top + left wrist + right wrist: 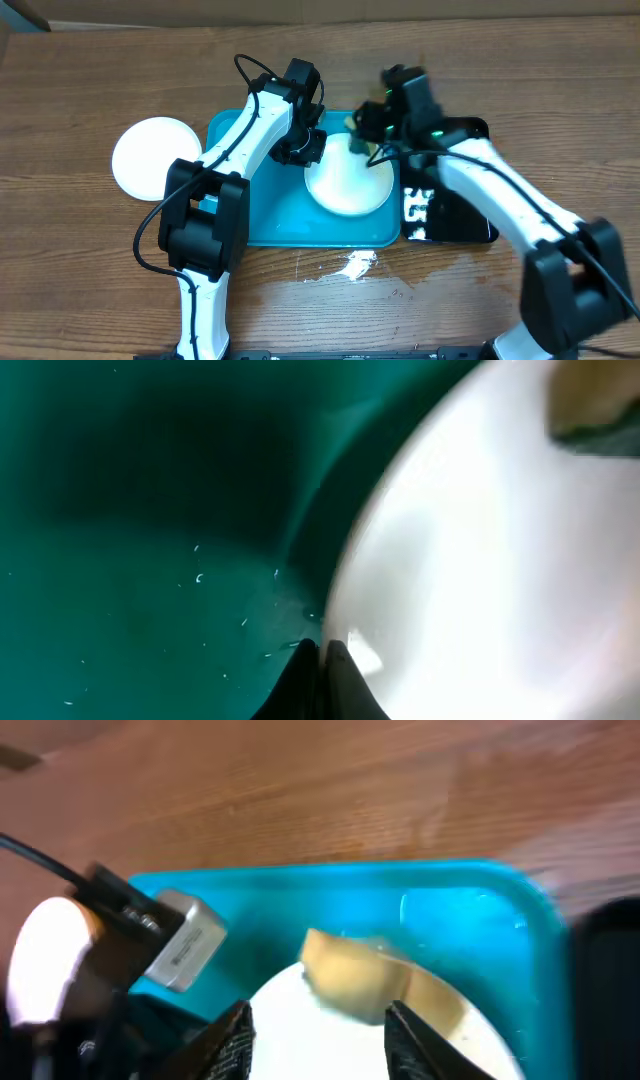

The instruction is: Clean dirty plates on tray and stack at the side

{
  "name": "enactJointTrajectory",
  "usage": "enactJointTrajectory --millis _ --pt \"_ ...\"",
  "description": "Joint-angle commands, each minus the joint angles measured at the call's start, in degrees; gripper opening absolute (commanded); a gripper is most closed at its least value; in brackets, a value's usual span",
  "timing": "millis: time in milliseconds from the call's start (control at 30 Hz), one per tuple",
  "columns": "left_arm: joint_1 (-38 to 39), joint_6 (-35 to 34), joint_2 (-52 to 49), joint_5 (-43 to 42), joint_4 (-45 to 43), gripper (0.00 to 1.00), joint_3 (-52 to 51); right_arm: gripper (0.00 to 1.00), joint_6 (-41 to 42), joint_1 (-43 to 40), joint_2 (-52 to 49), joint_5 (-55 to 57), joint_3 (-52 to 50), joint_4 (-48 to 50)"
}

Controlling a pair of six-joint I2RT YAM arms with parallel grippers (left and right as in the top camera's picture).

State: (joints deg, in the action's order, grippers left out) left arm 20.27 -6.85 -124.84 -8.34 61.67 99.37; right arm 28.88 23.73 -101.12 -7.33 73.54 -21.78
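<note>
The left arm [205, 215], its black elbow raised highest, reaches over the turquoise tray [270, 225]. At far left a white plate [153, 155] lies on the worktop [80, 260], just left of the tray. A second plate [345, 190] sits in the tray's right half, and the left hand [320, 655] is pinched tight on its left rim. A tan sponge [350, 982] is ungripped in mid-air above that plate's far edge, before the half-spread right hand [320, 1008]. A black tray [465, 225] lies rightmost.
</note>
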Motion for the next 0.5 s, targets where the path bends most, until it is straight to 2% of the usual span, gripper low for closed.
enactJointTrajectory --millis 0,133,233,333,467 --pt "-0.13 1.16 -0.52 -0.44 0.20 0.04 -0.42 0.46 0.31 -5.09 6.32 -7.65 1.55 -3.34" --pt "-0.13 1.16 -0.52 -0.42 0.35 0.04 -0.26 0.48 0.22 -10.21 7.63 -8.90 1.55 -10.21" --pt "-0.17 1.73 -0.52 -0.15 0.63 0.04 -0.22 0.58 -2.71 -12.41 7.56 -10.82 1.44 -14.80" --pt "-0.15 1.75 -0.52 -0.15 0.59 0.04 -0.22 0.66 -4.50 -11.74 7.56 -10.78 1.44 -14.75" --pt "-0.15 1.75 -0.52 -0.15 0.42 0.04 -0.22 0.67 -4.94 -8.94 6.75 -8.98 1.44 -12.72"
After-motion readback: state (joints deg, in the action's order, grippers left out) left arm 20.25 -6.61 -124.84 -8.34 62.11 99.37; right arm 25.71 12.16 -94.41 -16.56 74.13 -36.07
